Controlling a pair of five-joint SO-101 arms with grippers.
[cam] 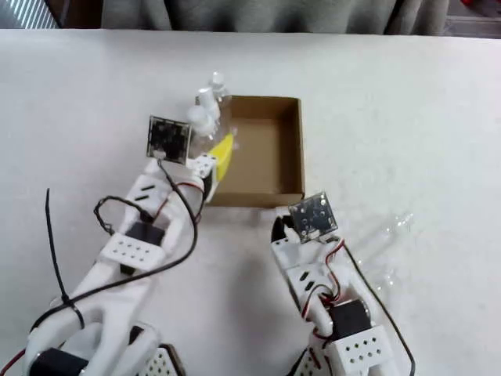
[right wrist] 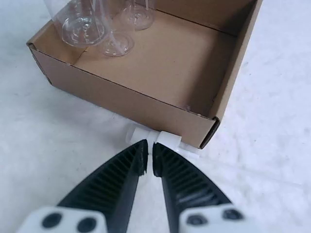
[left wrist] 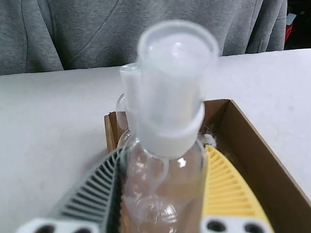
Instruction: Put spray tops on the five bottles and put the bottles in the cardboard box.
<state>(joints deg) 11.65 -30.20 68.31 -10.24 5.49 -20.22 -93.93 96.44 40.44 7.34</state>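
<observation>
The cardboard box (cam: 270, 153) sits mid-table. My left gripper (left wrist: 160, 194), with one grey and one yellow finger, is shut on a clear bottle (left wrist: 163, 170) with a white spray top (left wrist: 170, 97), held upright over the box's left side (cam: 211, 149). Another topped bottle (left wrist: 129, 82) stands just behind it. Clear bottle bases (right wrist: 116, 43) show in the box's far corner. My right gripper (right wrist: 149, 156) is shut, its black tips touching a white spray top (right wrist: 167, 141) that lies on the table against the box's front wall (right wrist: 126, 99).
Clear bottles without tops (cam: 387, 231) lie on the white table to the right of my right arm. A person in a grey top (left wrist: 146, 29) sits behind the table's far edge. The right half of the box floor (right wrist: 170, 63) is bare.
</observation>
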